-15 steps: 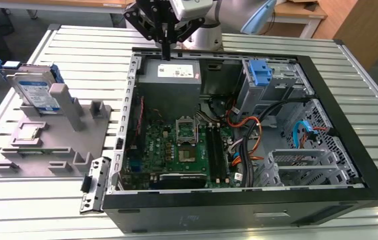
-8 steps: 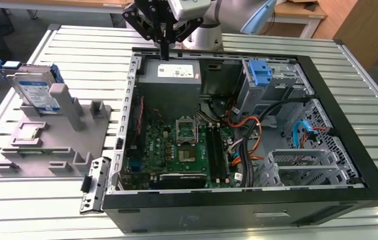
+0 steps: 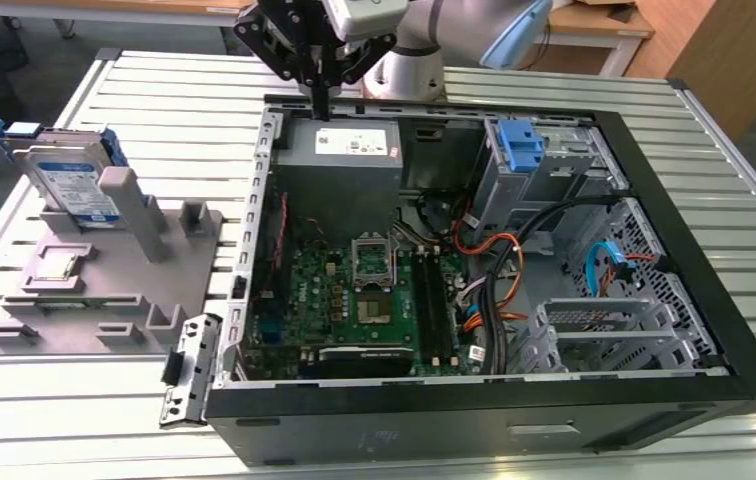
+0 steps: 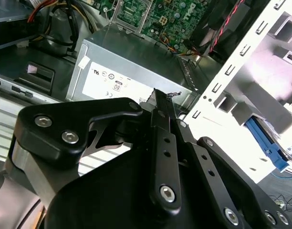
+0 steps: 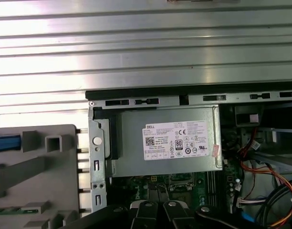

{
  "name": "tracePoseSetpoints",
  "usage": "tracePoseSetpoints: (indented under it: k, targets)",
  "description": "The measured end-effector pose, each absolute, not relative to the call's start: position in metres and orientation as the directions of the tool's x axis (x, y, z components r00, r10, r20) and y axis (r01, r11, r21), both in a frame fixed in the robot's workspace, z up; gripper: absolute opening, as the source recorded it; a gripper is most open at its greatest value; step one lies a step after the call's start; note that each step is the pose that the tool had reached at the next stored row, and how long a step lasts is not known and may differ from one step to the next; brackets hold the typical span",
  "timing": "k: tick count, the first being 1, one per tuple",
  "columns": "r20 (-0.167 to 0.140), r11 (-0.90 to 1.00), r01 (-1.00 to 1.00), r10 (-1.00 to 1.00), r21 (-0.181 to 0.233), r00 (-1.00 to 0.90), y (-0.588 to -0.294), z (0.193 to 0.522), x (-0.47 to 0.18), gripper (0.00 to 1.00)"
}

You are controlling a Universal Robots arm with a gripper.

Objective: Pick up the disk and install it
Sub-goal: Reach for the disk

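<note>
The disk [image 3: 74, 185] stands on edge in the grey moulded fixture [image 3: 111, 290] at the exterior view's left, flat silver metal with a white-and-blue label and blue plastic sides. Your black gripper [image 3: 322, 105] hangs well apart from it, fingers pinched together on nothing, above the boxy grey power supply [image 3: 341, 148] inside the open black computer case [image 3: 418, 430] on the ribbed aluminium worktop [image 3: 165, 90].

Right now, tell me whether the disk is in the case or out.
Out: the disk stands on edge in the grey holder beside the case, on the exterior view's left.
</note>
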State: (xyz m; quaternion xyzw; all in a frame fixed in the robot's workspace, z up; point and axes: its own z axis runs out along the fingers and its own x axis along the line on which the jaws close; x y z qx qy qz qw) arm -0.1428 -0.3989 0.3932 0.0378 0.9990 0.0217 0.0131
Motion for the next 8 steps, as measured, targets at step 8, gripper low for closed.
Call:
tracePoseSetpoints:
  k: [8]
  targets:
    - [-0.025,0.996,0.075,0.076,0.044,-0.997,-0.3989,0.3931,-0.1511,0.10]
